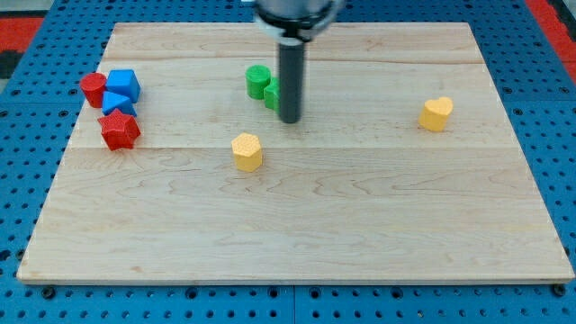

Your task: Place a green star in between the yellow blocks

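The green star (271,94) lies near the board's upper middle, mostly hidden behind my rod. A green cylinder (257,80) touches it on the upper left. My tip (289,120) rests on the board right beside the star, at its lower right. A yellow hexagonal block (246,151) lies below and left of my tip. A yellow heart-shaped block (436,113) lies far to the view's right.
At the view's left edge of the wooden board (297,234) is a cluster: a red cylinder (92,88), a blue cube (123,84), a blue triangular block (116,103) and a red star (119,130).
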Controlling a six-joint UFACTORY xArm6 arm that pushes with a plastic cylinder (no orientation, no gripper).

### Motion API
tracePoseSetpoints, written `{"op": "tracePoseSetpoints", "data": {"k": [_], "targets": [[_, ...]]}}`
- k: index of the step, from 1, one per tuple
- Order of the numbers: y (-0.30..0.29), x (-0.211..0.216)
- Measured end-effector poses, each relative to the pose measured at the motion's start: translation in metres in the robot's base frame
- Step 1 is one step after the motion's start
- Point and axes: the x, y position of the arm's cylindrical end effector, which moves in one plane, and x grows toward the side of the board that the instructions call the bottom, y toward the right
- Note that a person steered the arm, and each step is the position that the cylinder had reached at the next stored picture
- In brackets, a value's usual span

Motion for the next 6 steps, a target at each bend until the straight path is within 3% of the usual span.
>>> {"op": "tracePoseSetpoints", "data": {"k": [1,3,6], "targets": [[-0.048,-0.01],[-0.049,-0.075],[0.067,0.019]]}}
